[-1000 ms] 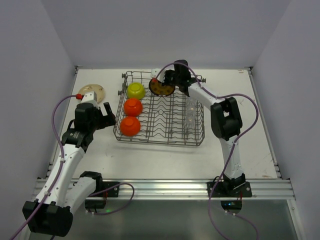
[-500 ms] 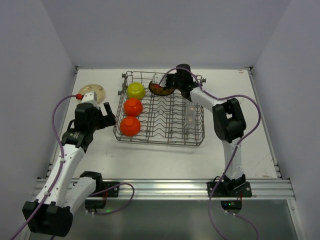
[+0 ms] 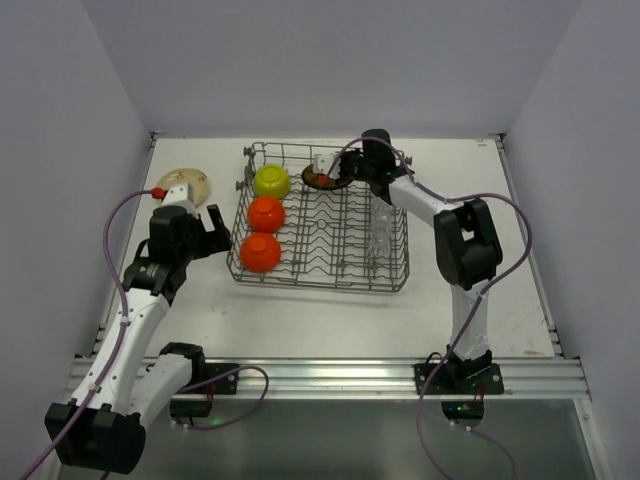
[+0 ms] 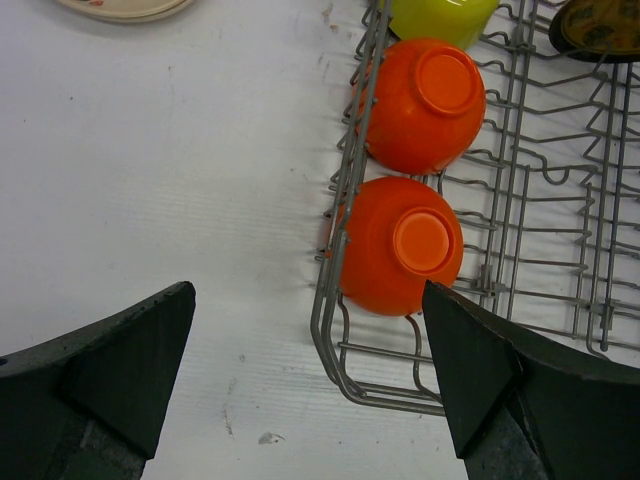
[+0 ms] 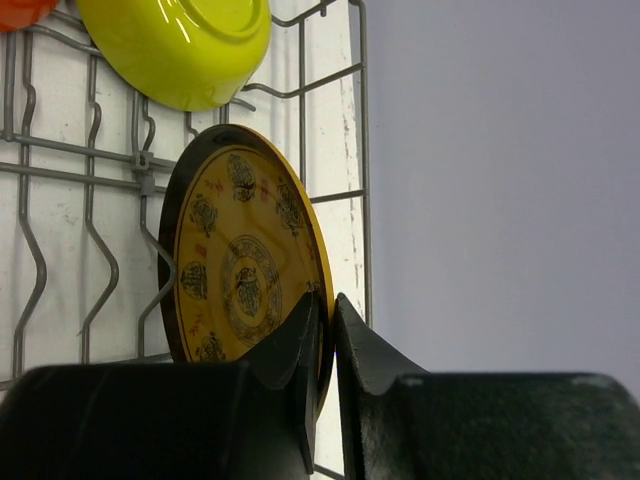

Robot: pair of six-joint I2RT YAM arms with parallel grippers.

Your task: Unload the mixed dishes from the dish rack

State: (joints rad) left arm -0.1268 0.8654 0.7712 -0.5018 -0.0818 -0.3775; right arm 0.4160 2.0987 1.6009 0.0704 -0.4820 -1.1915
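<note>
The grey wire dish rack (image 3: pixel 320 270) holds a yellow-green bowl (image 3: pixel 271 180), two orange bowls (image 3: pixel 265 213) (image 3: pixel 260 252) and clear glasses (image 3: pixel 381 232). My right gripper (image 3: pixel 332 172) is shut on the rim of a brown-and-yellow plate (image 5: pixel 240 260), held above the rack's far side. The yellow-green bowl (image 5: pixel 180 45) shows behind it in the right wrist view. My left gripper (image 3: pixel 205 232) is open and empty, left of the rack; both orange bowls (image 4: pixel 425 100) (image 4: pixel 400 245) lie ahead of it.
A cream plate (image 3: pixel 182 183) lies upside down on the white table at the far left; its edge shows in the left wrist view (image 4: pixel 125 8). Grey walls close in the table on three sides.
My right gripper has drawn the plate right and back, tilting it more upright over the rack's far side. The left arm has not moved.
</note>
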